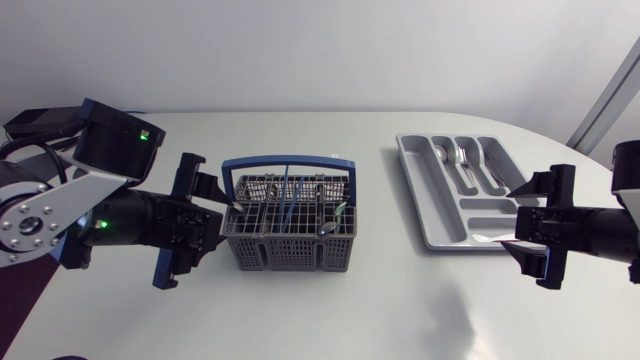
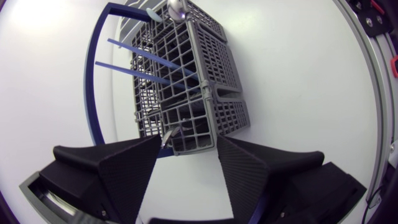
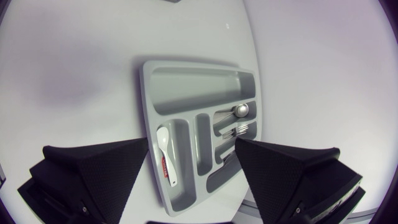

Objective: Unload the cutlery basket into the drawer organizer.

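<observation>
White table with a curved far edge, seen from above, with one arm entering from each side.

A grey cutlery basket with an upright blue handle stands left of the table's middle. Thin blue rods lean inside it, and a spoon bowl shows at the side nearer the front edge. The rest of its load is lost behind the grid walls and cannot be identified.

The left gripper is at the basket's left end with its two fingers spread wide. In its wrist view the basket's end wall is just ahead of the gap. Whether a finger touches the wall cannot be made out.

A grey drawer organizer lies towards the table's far right edge. Metal forks and a metal spoon lie in its narrow compartments. A white spoon lies in the compartment along the side closest to the front edge; its handle end is too small to read.

The right gripper is at the organizer's right end, fingers wide apart and holding nothing. From above it covers that end of the tray. In its wrist view the right finger cuts off one of the nearest corners.
</observation>
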You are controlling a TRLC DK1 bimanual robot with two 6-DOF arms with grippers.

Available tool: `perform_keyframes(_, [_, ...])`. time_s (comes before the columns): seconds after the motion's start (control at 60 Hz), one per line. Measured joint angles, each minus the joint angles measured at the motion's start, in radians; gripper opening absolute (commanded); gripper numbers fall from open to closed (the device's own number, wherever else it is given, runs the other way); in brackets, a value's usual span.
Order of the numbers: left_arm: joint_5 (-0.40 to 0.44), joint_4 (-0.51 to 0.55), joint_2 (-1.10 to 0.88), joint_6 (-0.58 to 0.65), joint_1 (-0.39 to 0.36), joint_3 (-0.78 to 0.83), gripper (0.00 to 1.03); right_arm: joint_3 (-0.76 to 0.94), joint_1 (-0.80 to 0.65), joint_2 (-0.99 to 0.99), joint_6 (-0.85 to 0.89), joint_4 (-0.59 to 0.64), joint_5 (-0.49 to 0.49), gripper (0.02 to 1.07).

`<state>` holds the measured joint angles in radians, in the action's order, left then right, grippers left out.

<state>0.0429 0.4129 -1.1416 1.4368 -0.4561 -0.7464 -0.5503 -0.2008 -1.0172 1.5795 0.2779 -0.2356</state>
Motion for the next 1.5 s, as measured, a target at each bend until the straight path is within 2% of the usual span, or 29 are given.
perform_keyframes(0.15, [-0.004, -0.032, -0.008, 0.050, 0.000, 0.000, 0.59, 0.024, 0.061, 0.122, -0.053, 0.090, -0.012, 1.03])
perform_keyframes(0.217, [-0.009, -0.034, -0.023, 0.069, 0.000, 0.000, 0.50, 0.035, 0.082, 0.164, -0.070, 0.123, -0.019, 1.03])
perform_keyframes(0.317, [-0.020, -0.046, -0.042, 0.104, 0.000, 0.000, 0.42, 0.046, 0.109, 0.218, -0.095, 0.169, -0.024, 1.03])
perform_keyframes(0.75, [-0.064, -0.162, -0.113, 0.206, 0.002, -0.013, 0.42, 0.074, 0.258, 0.442, -0.219, 0.339, -0.026, 1.03])
perform_keyframes(0.883, [-0.076, -0.181, -0.135, 0.225, 0.002, -0.014, 0.26, 0.075, 0.304, 0.496, -0.258, 0.376, -0.027, 1.03])
perform_keyframes(1.017, [-0.079, -0.187, -0.145, 0.239, 0.002, -0.014, 0.23, 0.077, 0.330, 0.539, -0.284, 0.407, -0.026, 1.03])
perform_keyframes(1.15, [-0.079, -0.201, -0.153, 0.243, 0.002, -0.014, 0.09, 0.094, 0.357, 0.581, -0.307, 0.430, -0.022, 1.03])
perform_keyframes(1.5, [-0.079, -0.213, -0.149, 0.247, 0.002, -0.019, 0.09, 0.121, 0.410, 0.632, -0.353, 0.457, 0.004, 1.03])
